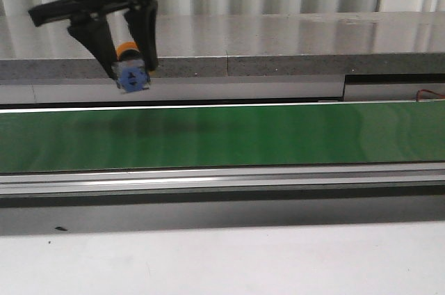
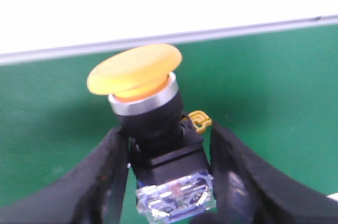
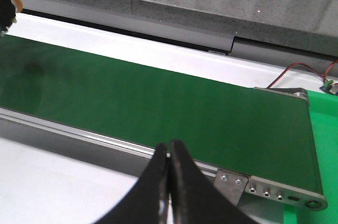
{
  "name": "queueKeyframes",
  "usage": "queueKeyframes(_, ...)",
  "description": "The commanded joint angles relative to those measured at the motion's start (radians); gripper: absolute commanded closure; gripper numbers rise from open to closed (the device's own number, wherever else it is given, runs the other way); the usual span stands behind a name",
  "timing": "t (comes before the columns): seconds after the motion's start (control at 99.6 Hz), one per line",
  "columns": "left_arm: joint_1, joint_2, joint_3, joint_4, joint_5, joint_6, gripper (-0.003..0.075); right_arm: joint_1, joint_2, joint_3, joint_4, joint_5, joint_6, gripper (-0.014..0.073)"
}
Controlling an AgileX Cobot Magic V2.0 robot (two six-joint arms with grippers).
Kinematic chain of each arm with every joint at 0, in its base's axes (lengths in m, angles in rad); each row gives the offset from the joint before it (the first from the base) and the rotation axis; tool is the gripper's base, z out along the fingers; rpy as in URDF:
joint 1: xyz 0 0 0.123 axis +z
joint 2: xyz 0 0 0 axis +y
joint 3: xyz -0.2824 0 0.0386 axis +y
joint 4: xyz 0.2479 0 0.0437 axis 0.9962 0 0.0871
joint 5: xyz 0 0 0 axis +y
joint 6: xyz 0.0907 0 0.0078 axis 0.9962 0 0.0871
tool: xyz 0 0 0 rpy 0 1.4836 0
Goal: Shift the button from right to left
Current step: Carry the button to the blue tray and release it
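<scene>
**Button's up in the air, left side, drop still to go**

Over the left end of the green belt (image 1: pixel 222 135), the left claw (image 1: pixel 128 65) is pinching the button (image 1: pixel 132 72) by its body, clear above the belt. Wrist cam shows the yellow cap (image 2: pixel 134 71) sticking out past the fingers (image 2: pixel 100 182), blue/clear block between them. Right claw (image 3: pixel 169 182) is pressed together w/ nothing in it, near the belt's other end. Imo carry's still going; what's left after that is lowering & letting go.
</scene>
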State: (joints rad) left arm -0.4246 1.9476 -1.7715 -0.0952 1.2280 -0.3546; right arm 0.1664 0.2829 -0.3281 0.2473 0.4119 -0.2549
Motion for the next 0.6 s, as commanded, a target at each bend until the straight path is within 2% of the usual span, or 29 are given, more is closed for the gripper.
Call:
queueKeyframes(0.0,0.058,-0.090,-0.034,-0.007,0.038,0.058,0.0634,0.000,0.008,-0.023,0.006,-0.080,-0.008,0.0662)
queueKeyframes(0.402,0.294,-0.136,-0.032,-0.004,0.038,0.394,0.0634,0.000,0.008,-0.023,0.006,-0.080,-0.008,0.0662)
queueKeyframes(0.592,0.380,-0.136,-0.030,0.112,0.038,0.468,0.0634,0.000,0.008,-0.023,0.006,-0.080,-0.008,0.0662)
